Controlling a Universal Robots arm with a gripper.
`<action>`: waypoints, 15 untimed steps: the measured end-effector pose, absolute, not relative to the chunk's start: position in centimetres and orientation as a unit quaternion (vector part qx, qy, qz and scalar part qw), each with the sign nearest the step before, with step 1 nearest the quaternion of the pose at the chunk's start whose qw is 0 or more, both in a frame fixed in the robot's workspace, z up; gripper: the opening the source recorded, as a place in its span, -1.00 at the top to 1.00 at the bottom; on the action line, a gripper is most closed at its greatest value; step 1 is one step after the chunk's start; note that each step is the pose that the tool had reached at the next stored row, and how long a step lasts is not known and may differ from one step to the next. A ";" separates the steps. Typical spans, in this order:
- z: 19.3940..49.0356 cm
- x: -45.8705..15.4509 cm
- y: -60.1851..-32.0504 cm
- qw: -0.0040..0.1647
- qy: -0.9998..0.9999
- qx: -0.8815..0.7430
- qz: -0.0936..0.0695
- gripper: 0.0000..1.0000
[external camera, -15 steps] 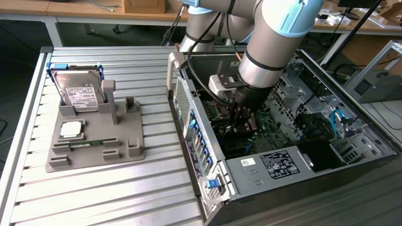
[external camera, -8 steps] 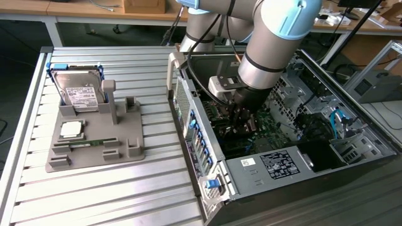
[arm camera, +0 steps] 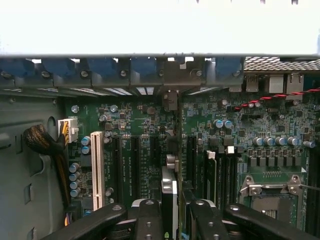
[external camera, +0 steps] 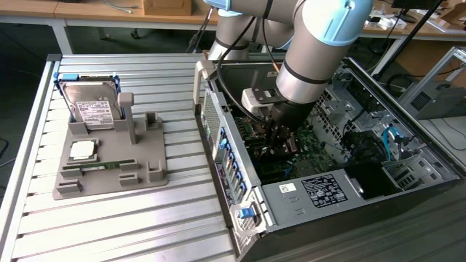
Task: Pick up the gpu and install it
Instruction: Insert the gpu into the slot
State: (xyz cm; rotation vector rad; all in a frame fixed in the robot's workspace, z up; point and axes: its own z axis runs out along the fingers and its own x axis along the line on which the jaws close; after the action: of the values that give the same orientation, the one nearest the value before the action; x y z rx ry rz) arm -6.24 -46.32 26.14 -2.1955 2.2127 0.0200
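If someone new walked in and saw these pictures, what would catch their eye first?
Most striking is the robot arm reaching down into the open computer case, its gripper shut on the gpu, held edge-on over the green motherboard slots. On the exterior view's left, a grey holder props up a hard drive.

The exterior view looks down from above and to one side of the gripper [external camera: 280, 143], taking in the bench [external camera: 109, 229] and open computer case [external camera: 328, 191]. The wrist view, directly behind the gripper [arm camera: 172, 220], faces the motherboard [arm camera: 130, 130] at close range. Both views share the case interior.
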 end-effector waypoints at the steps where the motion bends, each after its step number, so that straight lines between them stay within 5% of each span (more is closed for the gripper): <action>1: 26.1 -6.2 -46.3 0.012 0.710 -0.704 0.006 0.47; 15: 26.1 -6.2 -46.3 0.018 0.718 -0.696 0.012 0.47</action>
State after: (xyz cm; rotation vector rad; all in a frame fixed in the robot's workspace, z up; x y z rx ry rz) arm -6.23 -46.32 26.13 -2.1618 2.2290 0.0378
